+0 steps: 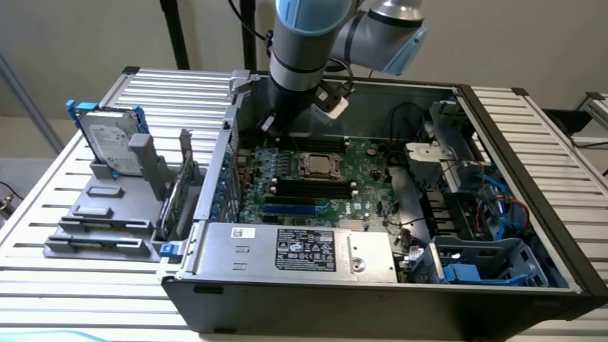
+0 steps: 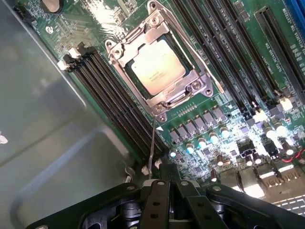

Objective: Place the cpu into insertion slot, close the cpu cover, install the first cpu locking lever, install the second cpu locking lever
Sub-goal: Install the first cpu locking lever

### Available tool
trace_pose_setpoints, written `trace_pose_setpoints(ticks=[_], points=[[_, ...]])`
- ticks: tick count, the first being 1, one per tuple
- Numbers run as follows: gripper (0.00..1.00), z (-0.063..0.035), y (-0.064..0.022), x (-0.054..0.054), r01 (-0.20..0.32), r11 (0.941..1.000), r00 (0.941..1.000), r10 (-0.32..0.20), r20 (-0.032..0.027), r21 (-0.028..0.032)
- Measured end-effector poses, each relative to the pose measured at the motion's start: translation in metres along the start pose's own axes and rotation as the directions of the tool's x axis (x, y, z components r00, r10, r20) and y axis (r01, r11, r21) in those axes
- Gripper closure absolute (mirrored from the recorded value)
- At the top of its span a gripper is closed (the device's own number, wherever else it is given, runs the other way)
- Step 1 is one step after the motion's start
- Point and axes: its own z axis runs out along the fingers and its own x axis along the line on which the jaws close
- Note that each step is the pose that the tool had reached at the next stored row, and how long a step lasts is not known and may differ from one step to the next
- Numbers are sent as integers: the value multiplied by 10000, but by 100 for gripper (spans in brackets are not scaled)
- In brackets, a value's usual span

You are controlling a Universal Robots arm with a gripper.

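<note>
Claw [image 2: 159, 183] clenched at the raised locking lever [image 2: 152, 143] — arm [image 1: 302, 50] upright inside the case [image 1: 380, 303].

Slatted metal table [image 1: 171, 89] under open computer case [image 1: 380, 306] and grey drive rack [image 1: 105, 214].

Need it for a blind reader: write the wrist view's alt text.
A silver-grey square cpu sits in the metal-rimmed insertion slot, with the silver frame cpu cover closed over it. A thin wire locking lever runs from it toward the shut black gripper.
</note>
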Motion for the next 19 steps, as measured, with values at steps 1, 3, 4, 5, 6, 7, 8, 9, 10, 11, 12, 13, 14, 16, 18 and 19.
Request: trace_pose_setpoints(ticks=[1, 3, 4, 5, 6, 7, 8, 9, 10, 11, 12, 13, 14, 16, 18, 19], points=[[89, -1, -5, -3, -30, 10000, 10000, 30, -8, 38], [89, -2, -16, -11, -97, 9999, 9999, 97, -25, 109], [89, -1, -22, -16, -131, 9998, 9999, 131, -35, 136], [89, 0, -29, -21, -169, 9997, 9998, 170, -45, 158], [89, 1, -35, -25, -210, 9996, 9998, 211, -59, 177], [89, 1, -40, -28, -250, 9995, 9996, 252, -82, 195], [89, 1, -41, -30, -285, 9994, 9995, 288, -119, 217], [89, 0, -42, -30, -320, 9992, 9994, 323, -157, 233], [89, 0, -43, -29, -345, 9991, 9992, 350, -191, 247], [89, 0, -43, -28, -366, 9990, 9991, 371, -212, 252], [89, 0, -43, -28, -399, 9989, 9989, 405, -232, 252], [89, 0, -43, -27, -435, 9987, 9987, 442, -255, 251], [89, 1, -44, -27, -469, 9986, 9985, 476, -279, 252], [89, 2, -45, -25, -507, 9984, 9981, 516, -324, 267], [89, 3, -40, -18, -516, 9983, 9980, 526, -359, 286], [89, 2, -34, -12, -519, 9982, 9979, 529, -366, 292]])
